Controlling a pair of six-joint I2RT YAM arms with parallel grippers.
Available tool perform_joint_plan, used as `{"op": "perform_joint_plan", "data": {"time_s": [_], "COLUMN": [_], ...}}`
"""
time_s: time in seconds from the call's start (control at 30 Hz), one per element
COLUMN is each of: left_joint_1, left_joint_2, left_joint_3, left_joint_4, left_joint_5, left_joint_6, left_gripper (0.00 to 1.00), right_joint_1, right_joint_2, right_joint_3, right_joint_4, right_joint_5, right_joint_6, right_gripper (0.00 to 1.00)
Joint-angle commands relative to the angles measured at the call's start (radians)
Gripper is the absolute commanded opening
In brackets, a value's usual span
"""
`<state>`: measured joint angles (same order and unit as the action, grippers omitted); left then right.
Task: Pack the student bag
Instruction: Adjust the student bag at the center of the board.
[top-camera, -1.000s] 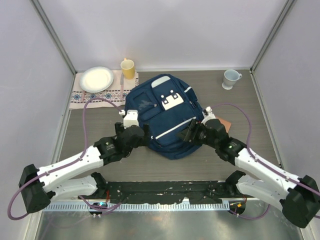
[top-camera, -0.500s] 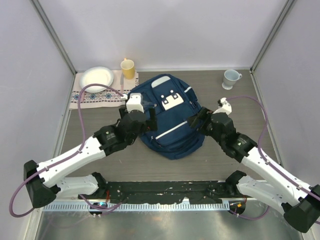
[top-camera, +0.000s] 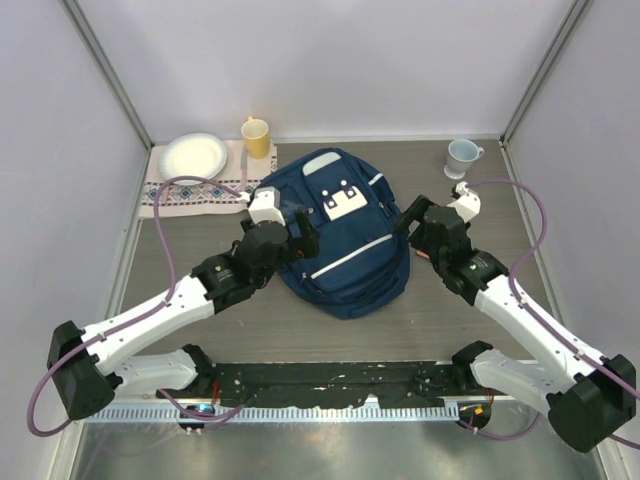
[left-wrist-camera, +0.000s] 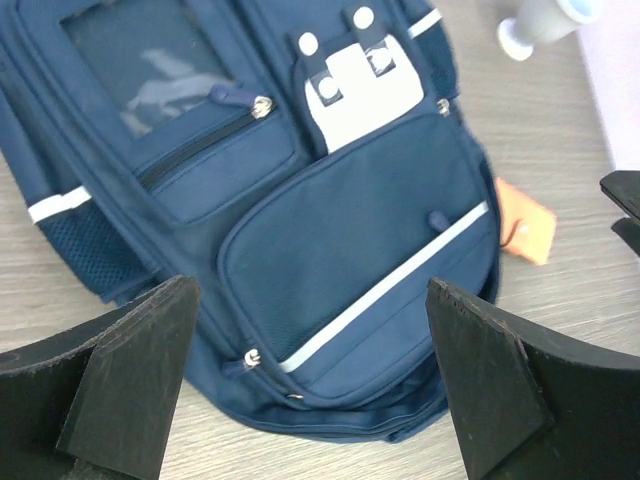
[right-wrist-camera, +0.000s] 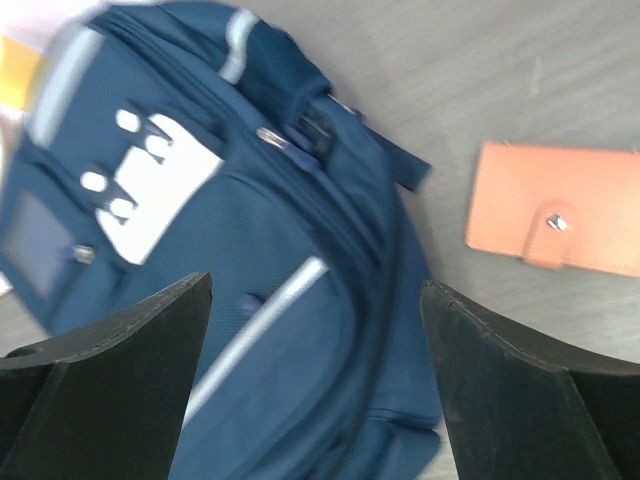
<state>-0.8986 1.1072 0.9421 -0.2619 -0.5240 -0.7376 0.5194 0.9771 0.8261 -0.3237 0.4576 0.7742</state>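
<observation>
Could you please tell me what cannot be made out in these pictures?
Top view: the orange wallet lies hidden under the right arm.
Left wrist view: the upper edge cuts off the pale cup.
Right wrist view: blur smears the buckles and zips of the student bag.

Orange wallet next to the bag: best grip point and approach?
Pinch across its narrow width, just beside the snap tab, probably coming straight down with the open right gripper. The orange wallet lies flat on the table, apart from the student bag, so both long edges look free.
</observation>
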Motion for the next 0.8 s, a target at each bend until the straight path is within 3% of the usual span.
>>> {"op": "perform_joint_plan", "data": {"time_s": [0.0,0.23,0.37,0.47,0.6,0.63,0.7,0.77], "left_joint_1": [0.039,0.138,0.178,0.178,0.178,0.178,0.178,0.179], "left_joint_2": [-0.001,0.103,0.177,0.191,0.123,0.105,0.048,0.013], "left_joint_3": [-0.037,-0.022,0.027,0.024,-0.066,-0.109,-0.144,-0.178], "left_joint_4": [0.103,0.153,0.144,0.144,0.173,0.179,0.178,0.168], "left_joint_5": [0.004,0.03,0.107,0.143,0.173,0.171,0.156,0.139], "left_joint_6": [0.006,0.01,0.009,-0.009,-0.045,-0.045,-0.043,-0.036], "left_gripper": [1.0,1.0,1.0,0.99,1.0,1.0,1.0,1.0], "right_joint_1": [-0.125,-0.277,-0.349,-0.366,-0.366,-0.364,-0.364,-0.364], "right_joint_2": [0.008,0.087,0.218,0.304,0.324,0.327,0.327,0.324], "right_joint_3": [-0.116,-0.144,-0.088,-0.079,-0.174,-0.194,-0.232,-0.252], "right_joint_4": [0.073,0.209,0.262,0.268,0.373,0.397,0.42,0.429], "right_joint_5": [-0.121,-0.311,-0.508,-0.569,-0.646,-0.669,-0.712,-0.746], "right_joint_6": [-0.064,-0.115,-0.104,-0.075,-0.03,-0.023,-0.018,-0.027], "right_gripper": [0.9,0.91,0.9,0.87,0.76,0.67,0.59,0.4]}}
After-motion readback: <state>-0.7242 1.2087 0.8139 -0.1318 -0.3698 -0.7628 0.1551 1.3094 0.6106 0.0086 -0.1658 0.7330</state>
